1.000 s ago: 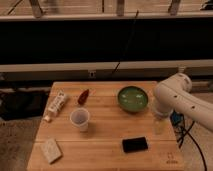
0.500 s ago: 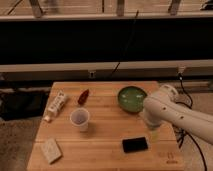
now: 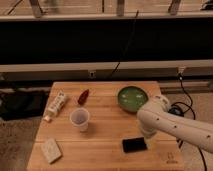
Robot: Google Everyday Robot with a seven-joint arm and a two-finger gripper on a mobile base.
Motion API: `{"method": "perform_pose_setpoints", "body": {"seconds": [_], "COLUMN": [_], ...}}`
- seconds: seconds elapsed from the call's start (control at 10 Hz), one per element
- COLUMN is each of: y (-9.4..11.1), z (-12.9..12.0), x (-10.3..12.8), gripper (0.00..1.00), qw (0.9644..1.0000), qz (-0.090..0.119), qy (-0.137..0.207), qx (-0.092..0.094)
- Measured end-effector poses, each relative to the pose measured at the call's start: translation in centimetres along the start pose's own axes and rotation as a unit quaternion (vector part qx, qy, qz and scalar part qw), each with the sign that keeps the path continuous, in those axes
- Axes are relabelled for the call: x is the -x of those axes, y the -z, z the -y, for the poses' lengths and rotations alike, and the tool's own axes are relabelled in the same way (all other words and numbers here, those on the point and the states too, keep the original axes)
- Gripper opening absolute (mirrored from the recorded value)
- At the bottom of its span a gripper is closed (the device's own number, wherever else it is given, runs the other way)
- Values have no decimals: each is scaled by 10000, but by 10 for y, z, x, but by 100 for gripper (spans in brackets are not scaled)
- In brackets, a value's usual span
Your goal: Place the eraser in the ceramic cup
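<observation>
The eraser (image 3: 134, 145), a flat black block, lies on the wooden table (image 3: 100, 150) near its front right. The ceramic cup (image 3: 80, 119), whitish and without a handle, stands upright left of the table's middle. My white arm (image 3: 175, 125) reaches in from the right. The gripper (image 3: 148, 134) hangs at its end just above and right of the eraser, mostly hidden by the arm. The cup is well to the left of the gripper.
A wide green bowl (image 3: 132, 98) sits at the back right, just behind the arm. A white tube-like package (image 3: 55, 105) and a small red object (image 3: 83, 96) lie at the back left. A pale beige block (image 3: 51, 149) lies at the front left.
The arm has swung left and down over the table, bringing the gripper from beside the table's right edge to just above the eraser. The objects have not moved.
</observation>
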Motion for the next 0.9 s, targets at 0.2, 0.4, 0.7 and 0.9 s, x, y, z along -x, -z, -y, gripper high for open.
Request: {"method": "perform_pose_setpoints", "body": {"seconds": [0.2, 0.4, 0.7, 0.9], "y": [-15, -23, -32, -35], "z": [-4, -7, -11, -11], "x": [6, 12, 15, 17], "gripper": [80, 80, 80, 80], "qw": [9998, 9993, 9985, 9980], "qz": [54, 83, 136, 148], "qy": [179, 350, 520, 595], "qx": [40, 74, 116, 134]}}
